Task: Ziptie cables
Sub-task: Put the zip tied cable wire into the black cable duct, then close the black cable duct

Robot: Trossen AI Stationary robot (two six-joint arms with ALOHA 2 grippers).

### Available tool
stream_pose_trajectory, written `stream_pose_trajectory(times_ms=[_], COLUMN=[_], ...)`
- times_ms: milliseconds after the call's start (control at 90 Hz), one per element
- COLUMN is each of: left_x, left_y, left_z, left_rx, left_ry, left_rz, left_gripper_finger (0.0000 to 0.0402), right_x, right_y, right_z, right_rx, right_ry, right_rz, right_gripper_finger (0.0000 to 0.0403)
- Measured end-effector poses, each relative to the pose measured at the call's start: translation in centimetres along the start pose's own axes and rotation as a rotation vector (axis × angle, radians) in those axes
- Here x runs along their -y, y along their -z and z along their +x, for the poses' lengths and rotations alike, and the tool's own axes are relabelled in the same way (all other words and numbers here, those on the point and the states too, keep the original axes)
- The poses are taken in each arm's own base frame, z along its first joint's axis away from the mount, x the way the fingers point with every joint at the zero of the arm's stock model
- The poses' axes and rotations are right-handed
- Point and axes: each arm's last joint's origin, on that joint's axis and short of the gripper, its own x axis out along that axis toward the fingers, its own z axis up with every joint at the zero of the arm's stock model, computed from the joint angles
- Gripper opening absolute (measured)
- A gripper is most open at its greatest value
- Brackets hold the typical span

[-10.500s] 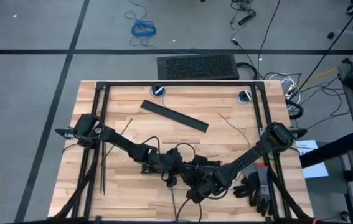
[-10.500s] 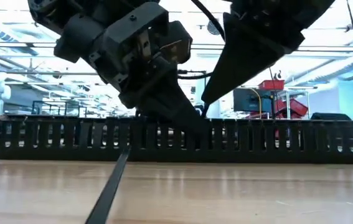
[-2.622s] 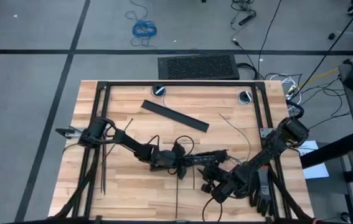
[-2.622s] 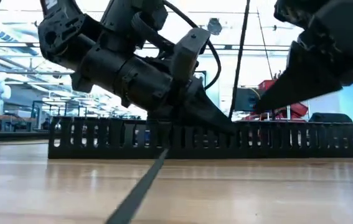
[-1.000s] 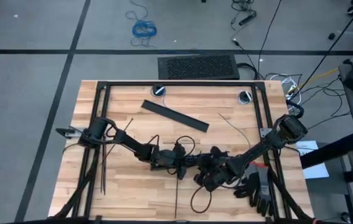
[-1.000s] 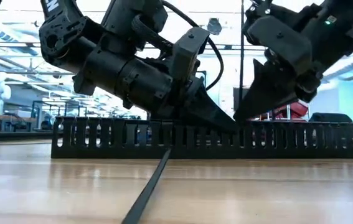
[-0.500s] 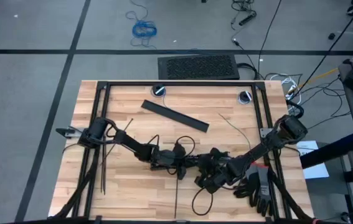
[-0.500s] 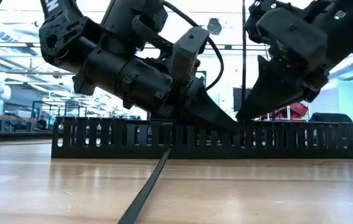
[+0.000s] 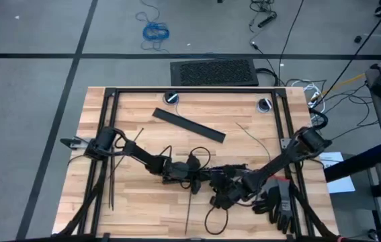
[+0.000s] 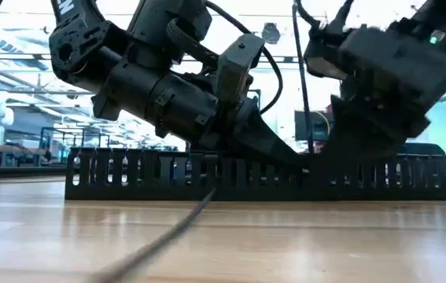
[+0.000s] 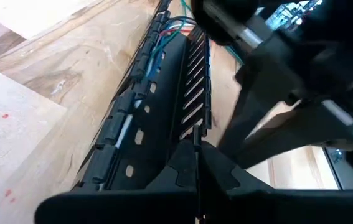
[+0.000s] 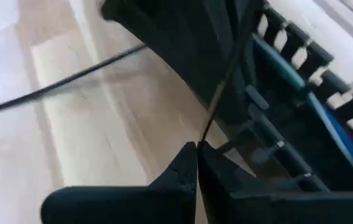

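A black slotted duct lies across the table's middle. The cables, thin blue and green wires, run inside it. My left gripper is shut, its tip at the duct's slotted wall. My right gripper is beside it at the duct and is shut on a ziptie. A long, thin black strip trails from the grippers across the wood toward the near edge; it is blurred in the low view. My left gripper's shut fingertips rest on the duct's slotted wall, slanting down from the table's left. I cannot tell whether a ziptie lies between them. My right gripper pinches the ziptie at the fingertips. The strip rises from the pinch past my left gripper.
A flat black bar lies slanted at the far middle. Spare black strips lie along the left side and a thin wire at the right. Black gloves lie at the near right, and a black cable loop near the front edge.
My right gripper has dropped lower onto the duct, close to my left gripper's tip. The upright part of the ziptie has bent toward the table's left. The strip trailing on the table has swung toward the left edge. My left gripper has kept still.
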Motion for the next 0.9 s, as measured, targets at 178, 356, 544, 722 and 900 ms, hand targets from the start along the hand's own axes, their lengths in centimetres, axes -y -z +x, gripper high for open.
stream_pose_trajectory(times_ms=[178, 356, 544, 722, 900], left_x=[0.3, 1.4, 2.5, 3.8, 4.3], left_y=[0.3, 1.1, 1.1, -0.1, -0.7], left_z=[0.0, -0.2, -1.1, -2.3, -2.8], left_rx=[0.001, -0.048, -0.059, -0.036, -0.020], left_ry=[0.013, 0.087, 0.128, 0.157, 0.166], left_rz=[0.033, 0.168, 0.310, 0.374, 0.399], left_gripper_finger=[0.0008, 0.0036, 0.0053, 0.0066, 0.0077], right_x=[-0.4, -1.6, -3.4, -5.3, -4.7], right_y=[0.3, 0.3, -0.5, -1.5, -1.6], right_z=[-0.6, -1.6, -3.7, -6.6, -8.2], right_rx=[0.037, 0.038, 0.015, 0.093, 0.082], right_ry=[0.008, -0.015, 0.015, 0.084, 0.205], right_rz=[-0.038, -0.093, -0.155, -0.221, -0.216], right_gripper_finger=[0.0009, 0.0079, 0.0157, 0.0182, 0.0171])
